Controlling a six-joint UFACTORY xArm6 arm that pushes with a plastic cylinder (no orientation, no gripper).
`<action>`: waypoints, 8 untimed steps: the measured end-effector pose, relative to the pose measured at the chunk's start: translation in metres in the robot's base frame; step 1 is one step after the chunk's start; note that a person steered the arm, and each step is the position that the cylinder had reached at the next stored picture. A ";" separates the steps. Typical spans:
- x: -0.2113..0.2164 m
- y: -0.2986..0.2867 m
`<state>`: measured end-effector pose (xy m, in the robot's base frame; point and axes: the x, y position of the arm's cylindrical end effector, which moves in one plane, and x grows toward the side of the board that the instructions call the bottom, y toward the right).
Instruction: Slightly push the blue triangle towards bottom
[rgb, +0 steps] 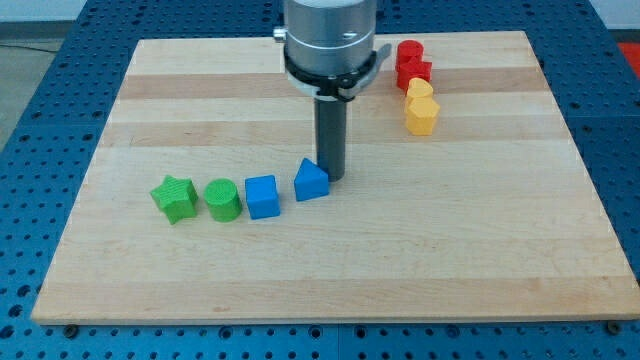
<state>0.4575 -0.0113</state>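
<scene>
The blue triangle (311, 181) lies on the wooden board (330, 250) near the middle. My tip (331, 178) stands right against the triangle's right side, slightly toward the view's top, touching or nearly touching it. A blue cube (262, 196) lies just to the triangle's left.
A green cylinder (222, 200) and a green star (174, 197) continue the row to the left. At the view's top right stand a red block (410, 53), another red block (416, 72), a yellow block (419, 91) and a yellow block (421, 115) in a column.
</scene>
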 end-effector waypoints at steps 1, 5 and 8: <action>0.003 -0.010; -0.019 -0.031; -0.006 -0.059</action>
<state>0.4516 -0.0702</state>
